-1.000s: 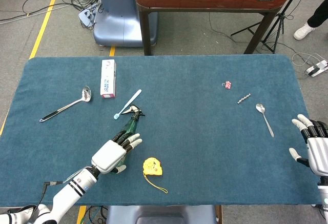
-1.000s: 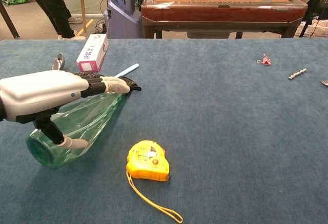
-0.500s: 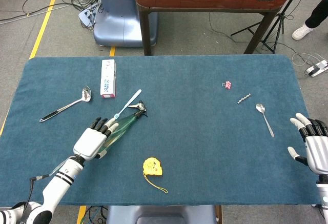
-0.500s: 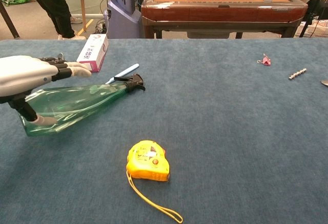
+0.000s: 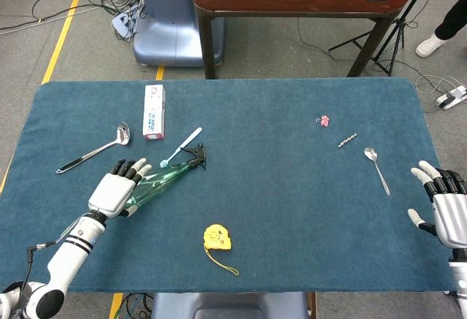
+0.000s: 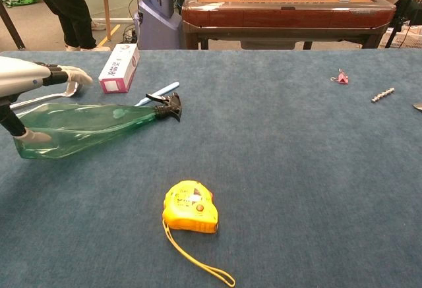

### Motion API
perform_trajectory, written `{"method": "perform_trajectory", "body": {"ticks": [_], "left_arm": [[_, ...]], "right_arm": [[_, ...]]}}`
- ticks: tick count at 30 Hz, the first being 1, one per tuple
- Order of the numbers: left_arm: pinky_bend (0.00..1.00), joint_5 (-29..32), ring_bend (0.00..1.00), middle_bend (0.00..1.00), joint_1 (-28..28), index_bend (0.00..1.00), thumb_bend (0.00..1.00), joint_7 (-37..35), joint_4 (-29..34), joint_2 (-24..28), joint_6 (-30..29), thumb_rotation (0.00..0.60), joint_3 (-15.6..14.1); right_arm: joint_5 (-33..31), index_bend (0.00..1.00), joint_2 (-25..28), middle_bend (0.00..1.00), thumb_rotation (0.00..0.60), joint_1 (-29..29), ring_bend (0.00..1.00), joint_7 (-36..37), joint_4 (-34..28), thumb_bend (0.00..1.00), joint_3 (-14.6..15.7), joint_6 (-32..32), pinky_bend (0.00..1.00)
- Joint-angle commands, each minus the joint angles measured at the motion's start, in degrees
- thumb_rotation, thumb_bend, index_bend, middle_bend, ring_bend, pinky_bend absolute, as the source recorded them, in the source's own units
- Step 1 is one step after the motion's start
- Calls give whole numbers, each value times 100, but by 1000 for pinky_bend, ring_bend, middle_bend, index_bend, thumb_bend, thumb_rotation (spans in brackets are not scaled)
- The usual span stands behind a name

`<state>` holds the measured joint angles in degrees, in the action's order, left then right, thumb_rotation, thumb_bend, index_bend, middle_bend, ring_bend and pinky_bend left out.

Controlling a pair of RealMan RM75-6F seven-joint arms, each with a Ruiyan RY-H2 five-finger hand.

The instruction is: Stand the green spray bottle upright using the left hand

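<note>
Left robot hand (image 5: 114, 190): low over the tabletop's left part, palm down, above the wide base end of the green spray bottle; its fingers reach forward and lie slightly apart. In the chest view the left robot hand (image 6: 26, 82) sits at the left edge with the thumb down by the bottle's base. Whether it actually clamps the bottle cannot be told.
Green spray bottle (image 5: 160, 179): lying on its side on the tabletop, base toward the left robot hand, black trigger head pointing away to the right and far side. In the chest view the green spray bottle (image 6: 86, 124) shows clear green and tapering toward the nozzle.
Toothbrush (image 5: 182, 147): flat, just beside the bottle's nozzle end, its tip near the trigger head.
Box (image 5: 154, 111): white and pink, lying flat farther back from the bottle.
Ladle (image 5: 95, 149): metal, lying to the left of the box, black handle toward the left edge.
Tape measure (image 5: 217, 237): yellow, nearer the front edge, strap trailing toward the front right.
Right robot hand (image 5: 445, 205): at the tabletop's right edge, fingers spread, holding nothing.
Spoon (image 5: 376, 168): metal, near the right robot hand, apart from it.
Tabletop (image 5: 292, 187): covered in dark blue cloth.
</note>
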<state>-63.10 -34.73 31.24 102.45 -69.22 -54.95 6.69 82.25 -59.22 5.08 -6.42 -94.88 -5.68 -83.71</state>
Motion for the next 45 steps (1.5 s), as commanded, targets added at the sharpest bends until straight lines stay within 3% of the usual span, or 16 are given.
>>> {"method": "perform_trajectory", "body": {"ticks": [1,7,11,18,24,33,45], "left_arm": [[21,132,0,7,-229,0,255,-346,377,303,380,600,151],[21,556,0,8,-686,17,255,-309,350,132,637,600,327],[21,1116,0,10,-1045,50,255,273,50,-216,498,600,318],[21,2773,0,53,-1767,96,255,1251,-386,-776,285,600,277],[21,3819,8,118,-2255,148,255,1627,-755,-1106,197,597,284],[21,4770,17,156,-2744,180,255,2019,-1306,-1551,5,375,310],[21,5776,25,178,-3250,201,255,2745,-1791,-1891,-21,347,69]], "right_arm": [[16,196,16,140,600,3,123,-16,-29,182,1,-10,142],[65,196,47,140,600,4,123,-90,-118,182,23,-22,142],[84,196,78,140,600,-27,123,-110,-165,181,39,-69,142],[91,196,115,140,600,-48,123,-144,-218,182,51,-94,142],[90,196,118,140,600,-33,123,-150,-228,182,51,-69,142],[68,196,144,140,600,-53,123,-165,-251,183,56,-82,142],[29,196,177,140,600,-107,123,-159,-269,181,69,-120,142]]}}
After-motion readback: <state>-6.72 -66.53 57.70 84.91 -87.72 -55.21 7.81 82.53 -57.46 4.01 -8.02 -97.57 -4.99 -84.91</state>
